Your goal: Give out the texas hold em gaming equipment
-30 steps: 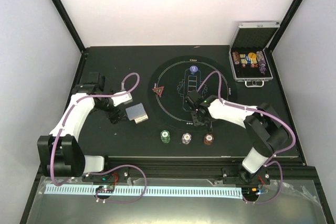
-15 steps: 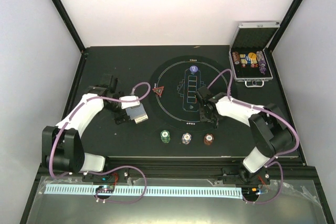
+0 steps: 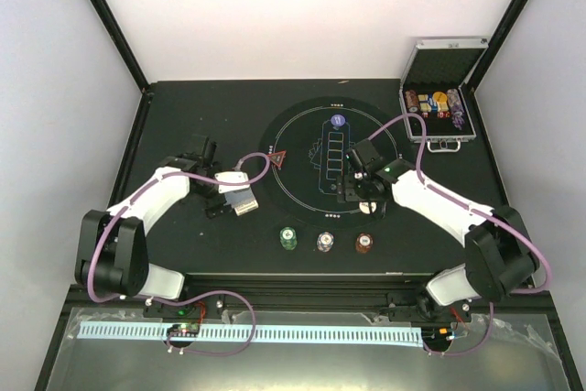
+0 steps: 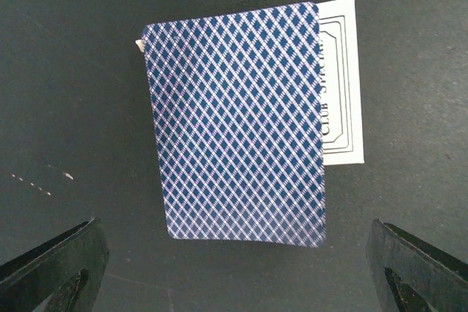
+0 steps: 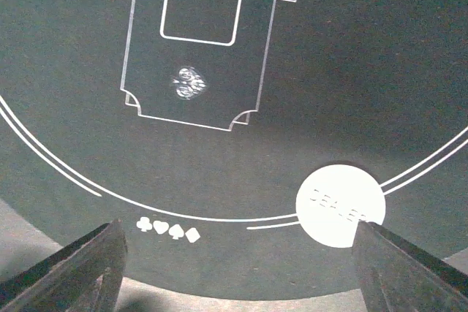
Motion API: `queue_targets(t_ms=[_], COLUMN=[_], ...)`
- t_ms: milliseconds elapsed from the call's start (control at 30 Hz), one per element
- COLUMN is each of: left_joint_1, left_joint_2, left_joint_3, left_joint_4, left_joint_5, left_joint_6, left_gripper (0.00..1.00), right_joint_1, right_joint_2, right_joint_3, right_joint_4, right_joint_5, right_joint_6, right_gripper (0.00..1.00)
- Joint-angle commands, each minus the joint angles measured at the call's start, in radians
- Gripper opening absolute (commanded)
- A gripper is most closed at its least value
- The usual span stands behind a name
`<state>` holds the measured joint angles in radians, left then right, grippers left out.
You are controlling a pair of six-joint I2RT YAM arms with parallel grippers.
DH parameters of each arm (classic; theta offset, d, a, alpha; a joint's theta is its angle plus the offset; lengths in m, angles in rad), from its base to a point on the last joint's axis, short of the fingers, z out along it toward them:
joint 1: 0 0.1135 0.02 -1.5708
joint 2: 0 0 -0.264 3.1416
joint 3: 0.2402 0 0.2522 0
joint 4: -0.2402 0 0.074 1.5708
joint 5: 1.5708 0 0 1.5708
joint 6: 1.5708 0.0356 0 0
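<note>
A stack of blue-and-white diamond-backed playing cards (image 4: 238,126) lies on the black mat, with a white printed card (image 4: 341,82) sticking out on its right. My left gripper (image 4: 234,275) hangs open just short of the stack's near edge, its fingers well clear on both sides. In the top view the cards (image 3: 245,205) lie beside the left gripper (image 3: 229,201). A white round dealer button (image 5: 338,204) lies flat on the mat's double ring line. My right gripper (image 5: 238,272) is open, and its right fingertip overlaps the button's edge. Green (image 3: 289,239), purple-white (image 3: 324,242) and red-brown (image 3: 364,243) chips sit near the front. A red triangular marker (image 3: 276,158) lies at the ring's left.
The open silver case (image 3: 439,105) with chip rolls stands at the back right. A purple chip (image 3: 338,121) lies at the far end of the printed card slots (image 3: 335,148). The button shows at the right gripper's front edge from above.
The right gripper has opened and let the dealer button down on the ring line, after moving right and back. The left gripper has swung right to the card stack.
</note>
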<state>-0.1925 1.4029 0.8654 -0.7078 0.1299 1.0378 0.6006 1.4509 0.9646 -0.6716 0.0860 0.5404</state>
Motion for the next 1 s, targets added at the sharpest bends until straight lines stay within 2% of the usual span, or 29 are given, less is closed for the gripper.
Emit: queue_targets(t_ms=[0, 333, 633, 967], left_joint_1=[-0.013, 0.0, 0.036, 0.085], left_joint_2=[0.023, 0.026, 0.025, 0.118], left_joint_3=[-0.013, -0.008, 0.076, 0.179], left_joint_4=[0.063, 0.065, -0.027, -0.167], left_joint_5=[-0.018, 0.043, 0.111, 0.171], left_joint_6=[-0.027, -0.024, 0.016, 0.079], left_gripper=[0.99, 0.99, 0.99, 0.99], right_joint_1=[0.007, 0.018, 0.037, 0.058], right_joint_2=[-0.035, -0.044, -0.057, -0.056], right_joint_3=[0.006, -0.027, -0.053, -0.041], right_joint_4=[0.047, 0.083, 0.091, 0.084], right_joint_5=[-0.074, -0.12, -0.132, -0.14], right_joint_6=[0.021, 0.02, 0.024, 0.026], right_gripper=[0.88, 0.98, 0.98, 0.99])
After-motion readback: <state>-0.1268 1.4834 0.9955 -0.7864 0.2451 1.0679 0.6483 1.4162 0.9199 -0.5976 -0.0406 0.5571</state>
